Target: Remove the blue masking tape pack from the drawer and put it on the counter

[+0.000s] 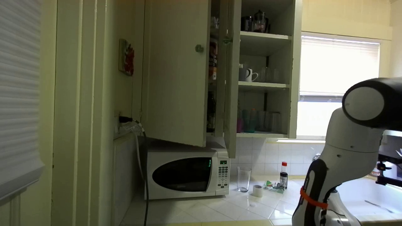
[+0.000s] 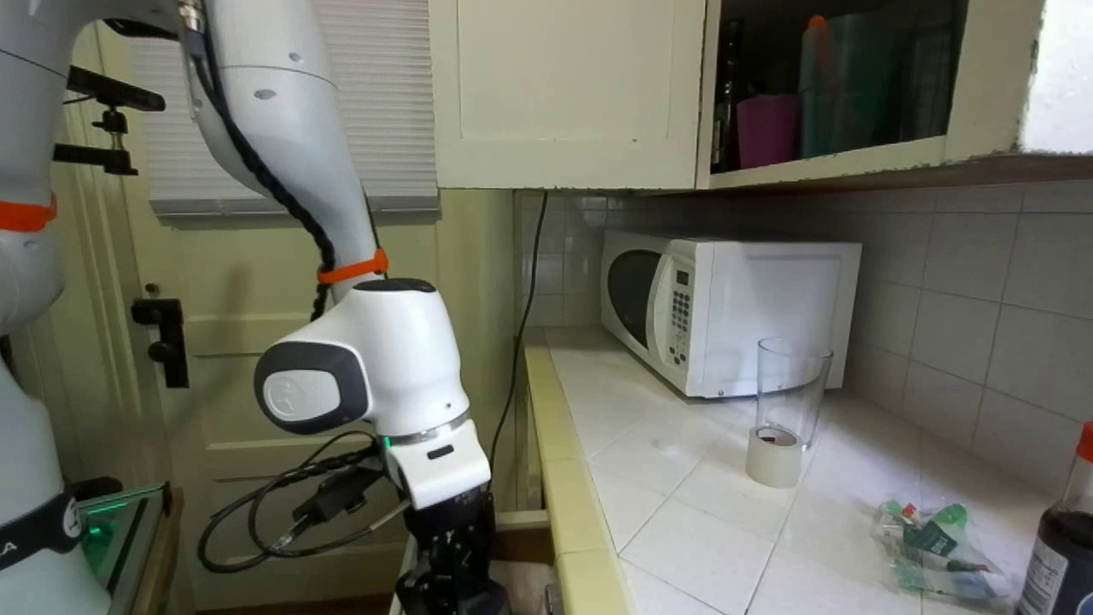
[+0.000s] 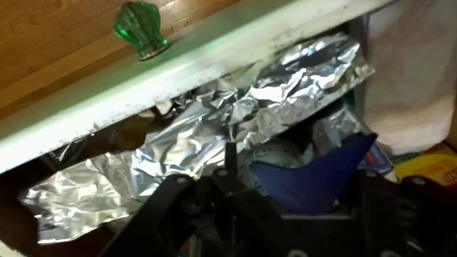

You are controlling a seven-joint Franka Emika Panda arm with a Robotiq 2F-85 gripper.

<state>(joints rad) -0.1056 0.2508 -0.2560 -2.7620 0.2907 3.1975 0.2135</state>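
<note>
Claw [image 3: 299,167]: we see its fingers [image 3: 230,157] spread at the drawer [image 3: 200,60].
Blue pack [image 3: 314,182]: between those fingers; contact we cannot confirm.
Bench [image 2: 683,521]: pale roll [image 2: 773,465] beside a glass [image 2: 792,384].

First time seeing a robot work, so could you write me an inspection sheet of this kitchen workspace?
Surface: pale tiled counter.
Job's things: drawer open; blue item inside, possibly the tape pack.
Clutter: glass, whitish roll, plastic packet, red-capped bottle on counter; crumpled foil in drawer.
Gripper: open; in the wrist view, the blue item shows between its jaws.
Cables: black cables looped beside the arm; dark cord hanging from a wall plug.
Surroundings: white microwave; cupboard doors open above.
</note>
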